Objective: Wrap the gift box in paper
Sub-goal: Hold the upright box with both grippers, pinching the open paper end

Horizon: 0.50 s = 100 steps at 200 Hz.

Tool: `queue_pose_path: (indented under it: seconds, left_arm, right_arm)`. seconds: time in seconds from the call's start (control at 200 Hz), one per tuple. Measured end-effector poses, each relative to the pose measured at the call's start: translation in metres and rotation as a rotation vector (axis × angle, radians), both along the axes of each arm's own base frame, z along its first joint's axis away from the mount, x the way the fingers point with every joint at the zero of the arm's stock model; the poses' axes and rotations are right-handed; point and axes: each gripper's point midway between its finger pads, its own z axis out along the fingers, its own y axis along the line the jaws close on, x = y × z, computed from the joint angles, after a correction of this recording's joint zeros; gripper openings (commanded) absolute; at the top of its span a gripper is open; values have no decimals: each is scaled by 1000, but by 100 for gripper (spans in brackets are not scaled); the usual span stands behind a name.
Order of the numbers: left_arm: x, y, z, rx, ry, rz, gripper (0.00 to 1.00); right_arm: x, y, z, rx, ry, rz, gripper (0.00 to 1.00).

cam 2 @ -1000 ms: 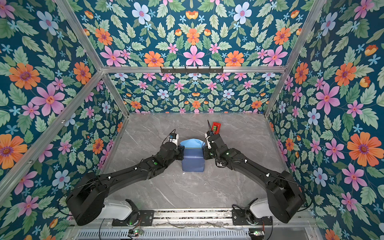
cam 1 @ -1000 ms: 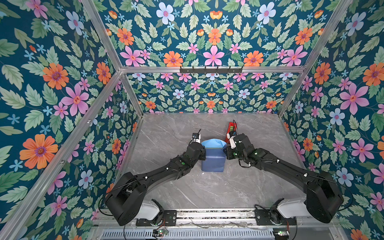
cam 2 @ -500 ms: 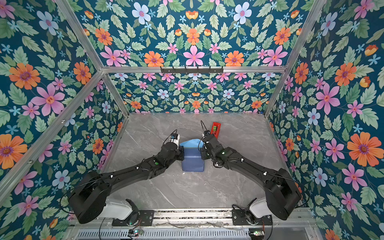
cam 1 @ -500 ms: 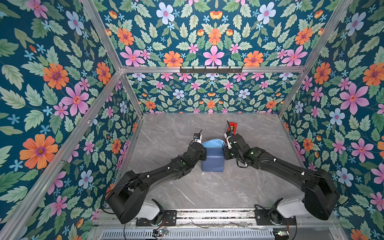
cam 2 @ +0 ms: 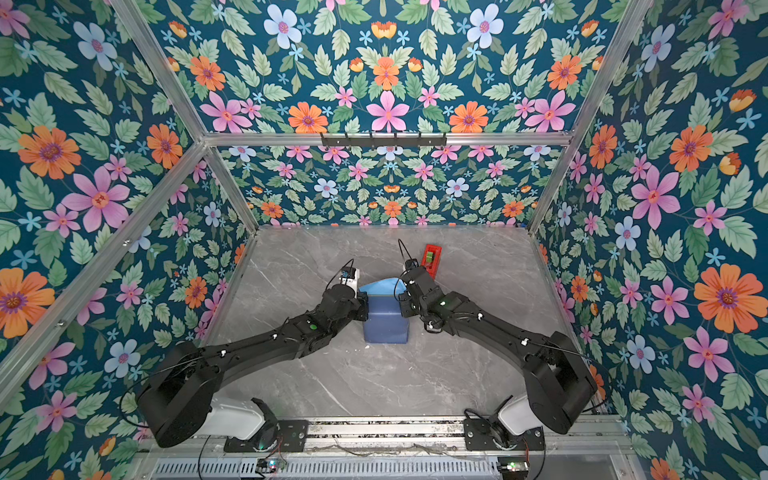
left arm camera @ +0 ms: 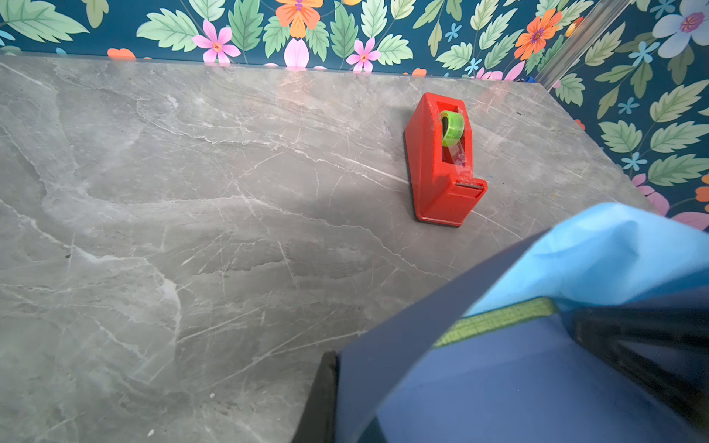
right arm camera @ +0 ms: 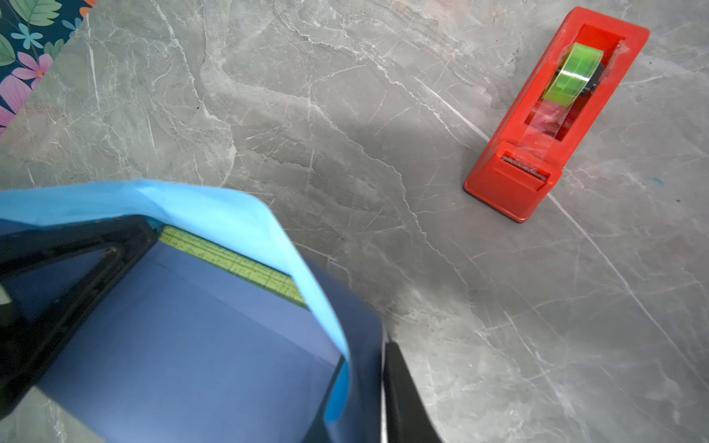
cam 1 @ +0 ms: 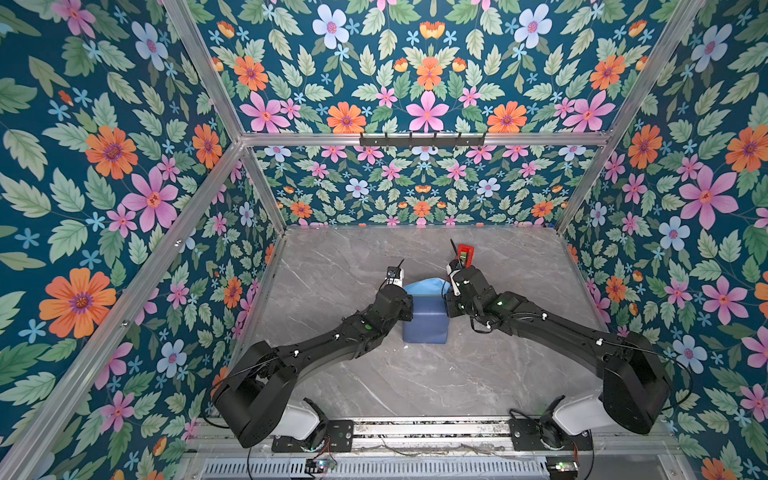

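The paper [cam 1: 426, 320] [cam 2: 384, 320] lies folded over the gift box mid-table, slate-blue face up. Its light-blue flap [cam 1: 424, 286] stands up at the far end. Of the gift box only a thin green strip [left arm camera: 495, 320] [right arm camera: 230, 264] shows under the flap. My left gripper [cam 1: 409, 309] [left arm camera: 337, 368] sits at the parcel's left side, shut on the paper's raised left fold. My right gripper [cam 1: 446, 305] [right arm camera: 380, 356] sits at the right side, shut on the right fold. In each wrist view both black fingers show, one on each side of the paper held between them.
A red tape dispenser [cam 1: 465, 254] [cam 2: 431, 258] [left arm camera: 441, 161] [right arm camera: 552, 115] with a green roll stands just beyond the right gripper. The grey marble table [cam 1: 332, 270] is walled in by floral panels on three sides. The arm bases sit on the front rail [cam 1: 415, 428].
Both grippers have closed on the paper's side folds. The right gripper has shifted slightly left, in towards the parcel. The parcel has stayed in place.
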Motion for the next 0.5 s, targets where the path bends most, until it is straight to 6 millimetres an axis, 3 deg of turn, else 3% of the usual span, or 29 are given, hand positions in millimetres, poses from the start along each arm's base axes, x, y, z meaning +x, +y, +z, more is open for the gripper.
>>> queue_pose_path:
  seconds: [0.235,0.39,0.5]
  left_arm:
    - [0,0,0,-19,-1,8,6]
    - [-1,1,0,-21,0,9,6]
    - [-1,0,0,-21,0,8,5]
  right_arm:
    - [3,2,0,1,1,-5,8]
    - [4,2,1,2,4,-9,20]
    - [2,3,2,11,11,-8,19]
